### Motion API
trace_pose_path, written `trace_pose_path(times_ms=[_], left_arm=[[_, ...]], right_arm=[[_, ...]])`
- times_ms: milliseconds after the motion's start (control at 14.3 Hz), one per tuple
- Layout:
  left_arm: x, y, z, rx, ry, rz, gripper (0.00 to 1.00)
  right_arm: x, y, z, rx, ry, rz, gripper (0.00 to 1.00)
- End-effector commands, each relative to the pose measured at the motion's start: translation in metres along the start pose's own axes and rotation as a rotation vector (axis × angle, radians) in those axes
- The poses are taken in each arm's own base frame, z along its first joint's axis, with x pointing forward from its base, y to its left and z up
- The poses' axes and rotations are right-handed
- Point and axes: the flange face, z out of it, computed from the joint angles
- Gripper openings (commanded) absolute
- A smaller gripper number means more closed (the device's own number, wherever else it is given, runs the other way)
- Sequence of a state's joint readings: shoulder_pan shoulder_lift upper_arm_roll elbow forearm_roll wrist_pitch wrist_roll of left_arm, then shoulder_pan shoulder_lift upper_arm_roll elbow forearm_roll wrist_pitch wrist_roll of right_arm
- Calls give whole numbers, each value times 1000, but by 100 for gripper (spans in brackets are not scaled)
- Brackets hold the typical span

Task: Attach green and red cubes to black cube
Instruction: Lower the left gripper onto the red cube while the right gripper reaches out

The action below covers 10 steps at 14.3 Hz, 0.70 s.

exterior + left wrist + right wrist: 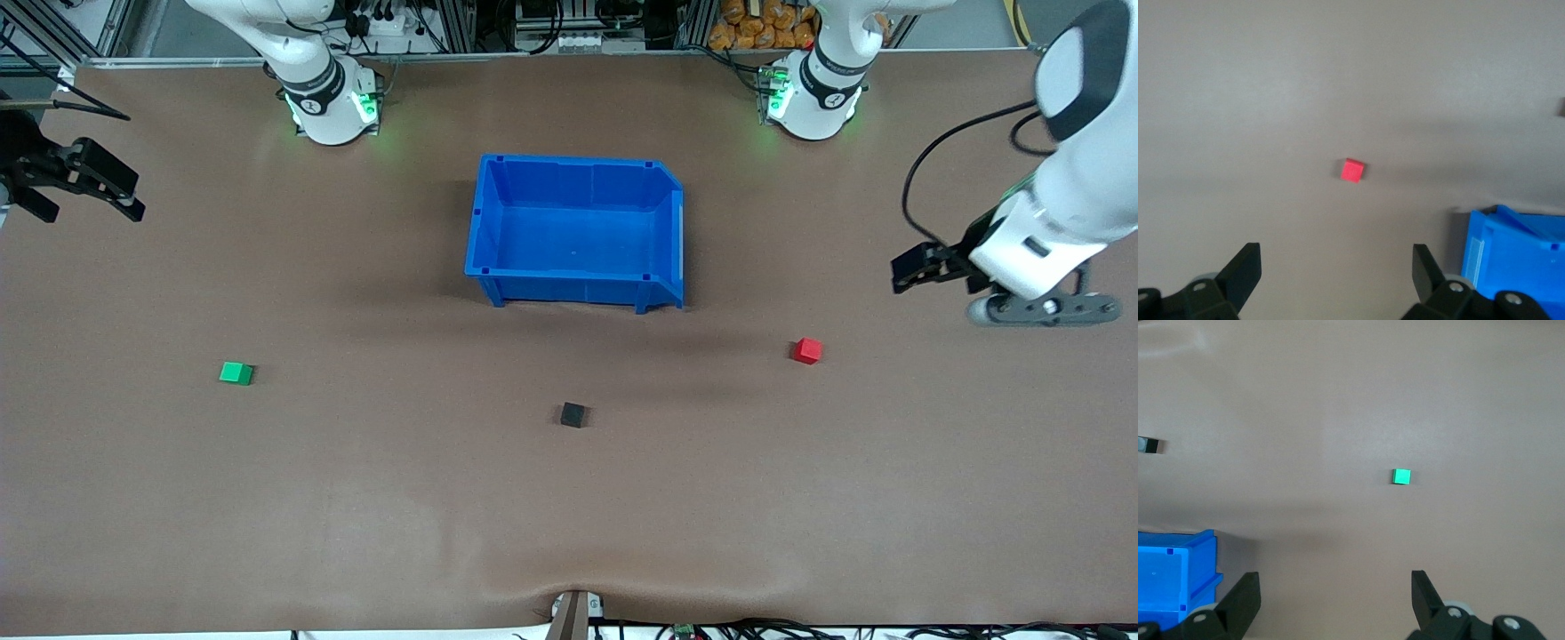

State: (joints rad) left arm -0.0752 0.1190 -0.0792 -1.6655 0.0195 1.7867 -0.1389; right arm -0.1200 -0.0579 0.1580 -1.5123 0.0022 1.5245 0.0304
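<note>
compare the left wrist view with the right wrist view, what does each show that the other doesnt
Only the left wrist view shows the red cube, lying on the table ahead of the open left gripper. Only the right wrist view shows the green cube, ahead of the open right gripper, and the black cube clearly, at its edge. Both share the brown table and a corner of the blue bin. Neither gripper holds anything.

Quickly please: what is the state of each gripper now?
Left gripper: open, empty, up over the table near the red cube.
Right gripper: open, empty, up over the table near the green cube.
</note>
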Motion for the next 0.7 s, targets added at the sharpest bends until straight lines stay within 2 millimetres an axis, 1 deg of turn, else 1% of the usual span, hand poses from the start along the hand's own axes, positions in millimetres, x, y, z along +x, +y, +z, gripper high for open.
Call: trace_pose_path(times_ms=[0,70,140,349,488,558,628], left_arm=[[-8,4,68,-12,38,23,100],[-7,5,97,-14,42,25,100],[-7,7,122,-15,50,31,100],[-11,6,190,-16,27,40,100],[-15,5,226,-10,-19,64,100],[-15,3,239,-8,-31,102,100],[-14,1,253,-10,-39,114,100]], right_arm=[[0,3,-3,9,6,2,100],[1,3,-4,9,8,4,100],[0,3,-3,9,6,2,100],[1,3,-3,9,6,-2,100],[1,3,-3,9,6,1,100],[4,5,4,10,-4,2,100],[12,6,17,12,-30,1,100]])
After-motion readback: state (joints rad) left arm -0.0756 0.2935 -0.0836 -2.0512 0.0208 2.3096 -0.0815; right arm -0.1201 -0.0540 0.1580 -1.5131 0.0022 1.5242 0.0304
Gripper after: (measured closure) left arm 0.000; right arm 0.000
